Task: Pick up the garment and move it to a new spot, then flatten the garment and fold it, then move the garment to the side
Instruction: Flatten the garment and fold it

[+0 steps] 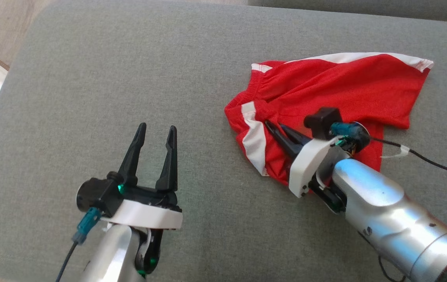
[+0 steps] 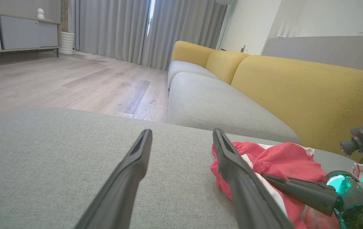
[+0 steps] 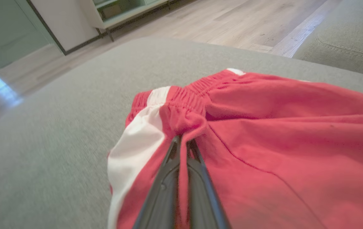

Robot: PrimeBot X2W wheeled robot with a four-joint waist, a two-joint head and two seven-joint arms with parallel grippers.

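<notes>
Grey woven seat cushion [image 1: 129, 78], broad and flat, serves as the work surface. Beyond it, the left wrist view takes in pale wood floor [image 2: 73, 79], grey curtains [image 2: 121, 28] and a mustard-yellow sofa back [image 2: 296, 86].

Item 1: red knit sports shorts with white side stripes and an elastic waistband [image 1: 344, 90]. In the head view I place them at about 2 o'clock on the cushion. They lie rumpled, with the waistband bunched toward 9 o'clock and one leg spread toward 3 o'clock. They are neither flattened nor folded.

Item 2: right gripper [image 1: 274, 129], two long dark fingers on a silver forearm. It enters from 5 o'clock and points toward 10 o'clock. The fingers are pressed together, with a pleat of red cloth pinched between them just below the waistband. I judge this hold is chosen because the gathered elastic gives a firm ridge to haul the whole garment by. Whether the cloth is lifted off the cushion I cannot tell.

Item 3: left gripper [image 1: 156, 131], at 7 o'clock with fingers toward 12 o'clock. It is spread fully and empty over bare cushion, on the 9 o'clock side of the shorts. I judge it waits open to take a second corner for flattening.

Item 4: thin black cable [image 1: 423, 156], trailing from the right wrist toward 3 o'clock. I note it as a possible snag.

Stage, by my reading: the opening pick-and-move.
</notes>
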